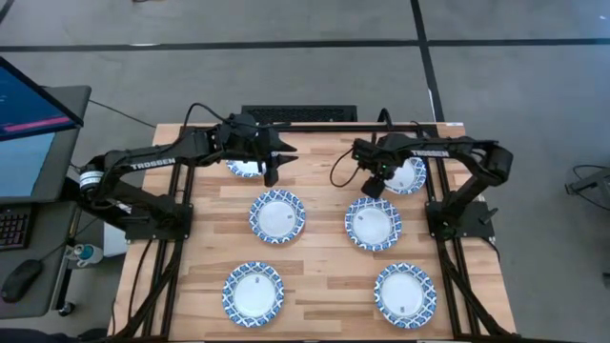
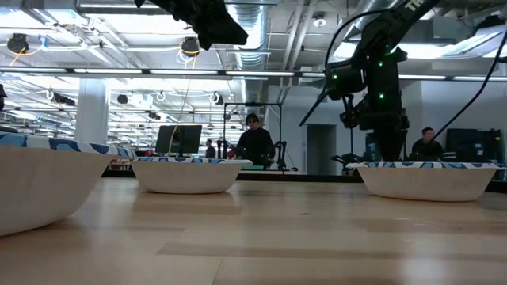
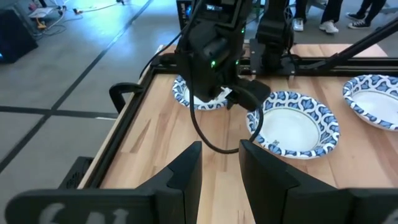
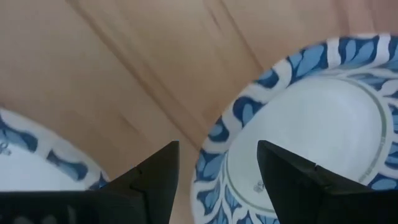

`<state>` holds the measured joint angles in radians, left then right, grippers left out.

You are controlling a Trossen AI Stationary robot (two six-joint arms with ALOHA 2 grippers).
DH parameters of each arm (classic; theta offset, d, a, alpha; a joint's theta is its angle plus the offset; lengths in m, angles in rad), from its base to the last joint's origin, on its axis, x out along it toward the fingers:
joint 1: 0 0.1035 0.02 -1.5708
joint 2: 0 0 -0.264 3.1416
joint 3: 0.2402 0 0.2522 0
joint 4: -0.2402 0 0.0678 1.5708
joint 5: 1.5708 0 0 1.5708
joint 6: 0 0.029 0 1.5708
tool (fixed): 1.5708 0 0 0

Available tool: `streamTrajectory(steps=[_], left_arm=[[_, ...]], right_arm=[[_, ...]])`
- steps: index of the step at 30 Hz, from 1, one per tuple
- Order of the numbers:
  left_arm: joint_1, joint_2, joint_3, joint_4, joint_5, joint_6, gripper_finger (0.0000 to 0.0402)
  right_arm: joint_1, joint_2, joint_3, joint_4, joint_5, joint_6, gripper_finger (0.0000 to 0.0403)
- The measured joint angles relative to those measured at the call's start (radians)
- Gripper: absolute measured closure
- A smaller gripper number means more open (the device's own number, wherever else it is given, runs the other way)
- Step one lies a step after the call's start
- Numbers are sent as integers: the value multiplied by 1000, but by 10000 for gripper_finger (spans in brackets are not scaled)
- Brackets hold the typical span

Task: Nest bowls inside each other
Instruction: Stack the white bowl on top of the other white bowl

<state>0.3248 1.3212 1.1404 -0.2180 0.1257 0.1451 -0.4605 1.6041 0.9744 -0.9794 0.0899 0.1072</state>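
Six blue-and-white bowls sit apart, upright on their bases, on the wooden table. They form a far pair (image 1: 246, 169) (image 1: 410, 176), a middle pair (image 1: 277, 215) (image 1: 373, 225) and a near pair (image 1: 254, 292) (image 1: 405, 294). My right gripper (image 1: 374, 188) (image 4: 217, 168) points down, open. Its fingers stand on either side of the far right bowl's rim, one over the inside and one outside, with no touch showing. My left gripper (image 1: 272, 173) (image 3: 221, 168) is open and hovers above the table beside the far left bowl, which its arm partly hides.
Bare wood lies between the bowls (image 1: 324, 257). A black frame rail (image 1: 315, 124) runs along the table's far edge. A monitor (image 1: 29, 114) stands off the table's left side. People stand in the room beyond (image 2: 255, 142).
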Motion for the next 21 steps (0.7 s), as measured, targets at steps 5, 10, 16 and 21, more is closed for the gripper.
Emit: streamTrajectory(steps=[5,10,16,21], left_arm=[[0,0,0,0,0,0,302],[0,0,0,0,-1,6,302],[0,0,0,0,-1,7,302],[0,0,0,0,-2,8,302]], right_arm=[[-6,6,0,12,39,-1,164],[-19,6,0,16,40,16,164],[-28,6,0,57,11,17,164],[-28,6,0,56,11,37,175]])
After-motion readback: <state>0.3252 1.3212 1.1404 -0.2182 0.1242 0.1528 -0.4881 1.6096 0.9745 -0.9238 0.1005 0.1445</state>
